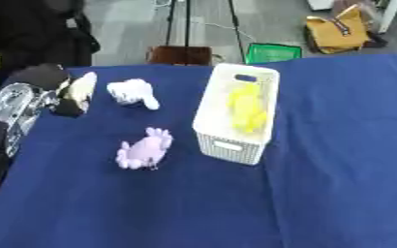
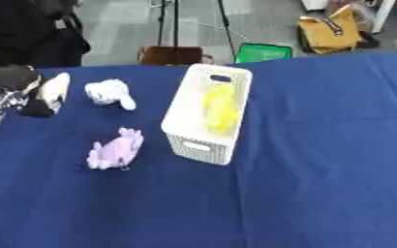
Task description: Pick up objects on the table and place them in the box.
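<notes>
Low in the middle-left of the frame I see a purple soft toy lying on the blue table. Just right of it stands the white box, with a yellow toy already inside. Farther up is a white soft toy. At the upper left, my left hand is on a cream and black toy, but I cannot tell if the fingers grip it. I think I am at the grabbing step. Next I need to lift it over the box.
</notes>
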Available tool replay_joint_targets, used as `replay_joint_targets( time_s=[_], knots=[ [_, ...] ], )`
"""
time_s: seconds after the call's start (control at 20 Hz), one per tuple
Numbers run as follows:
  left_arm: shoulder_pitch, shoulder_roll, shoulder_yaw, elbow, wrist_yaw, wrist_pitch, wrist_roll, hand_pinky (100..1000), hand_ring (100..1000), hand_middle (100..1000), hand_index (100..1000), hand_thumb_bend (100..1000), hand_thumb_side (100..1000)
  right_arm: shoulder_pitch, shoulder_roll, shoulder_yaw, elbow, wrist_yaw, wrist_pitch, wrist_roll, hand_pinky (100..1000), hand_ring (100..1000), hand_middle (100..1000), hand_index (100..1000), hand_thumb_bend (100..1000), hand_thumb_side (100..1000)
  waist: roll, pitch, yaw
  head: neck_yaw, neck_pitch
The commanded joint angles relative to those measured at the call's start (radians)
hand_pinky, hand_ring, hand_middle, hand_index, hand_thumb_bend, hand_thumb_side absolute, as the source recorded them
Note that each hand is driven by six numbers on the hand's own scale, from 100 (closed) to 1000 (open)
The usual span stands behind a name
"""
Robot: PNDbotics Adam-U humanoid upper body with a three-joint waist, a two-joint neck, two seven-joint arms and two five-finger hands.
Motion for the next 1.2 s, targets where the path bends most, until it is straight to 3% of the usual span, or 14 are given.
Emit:
replay_joint_targets(
  time_s=[0.05, 0.45, 0.75, 1.2],
  knots=[
    [-0.032, 0.056, 0.0, -0.058, 0.005, -0.008, -0.025, 357, 451, 425, 554, 100, 622, -0.006, -0.027, -0.004, -0.016, 0.003, 0.0, -0.001, 819, 839, 668, 756, 100, 883, 0.001, -0.029, 0.004, -0.004, 0.01],
    [-0.087, 0.059, -0.016, -0.159, 0.057, -0.02, -0.063, 332, 434, 409, 545, 100, 632, -0.001, -0.03, -0.002, -0.016, 0.004, 0.0, 0.001, 819, 839, 668, 755, 100, 884, 0.005, -0.038, 0.008, -0.005, 0.02],
    [-0.178, -0.01, -0.044, -0.217, 0.087, -0.041, -0.079, 304, 415, 390, 534, 100, 639, 0.002, -0.029, 0.003, -0.016, 0.001, -0.002, 0.007, 819, 839, 668, 755, 100, 883, 0.008, -0.045, 0.007, 0.002, 0.029],
    [-0.288, -0.127, -0.078, -0.198, 0.141, -0.072, -0.092, 264, 387, 367, 516, 100, 639, 0.004, -0.026, 0.012, -0.016, -0.006, -0.007, 0.015, 820, 840, 669, 755, 100, 881, 0.017, -0.054, -0.006, 0.007, 0.036]
  ],
)
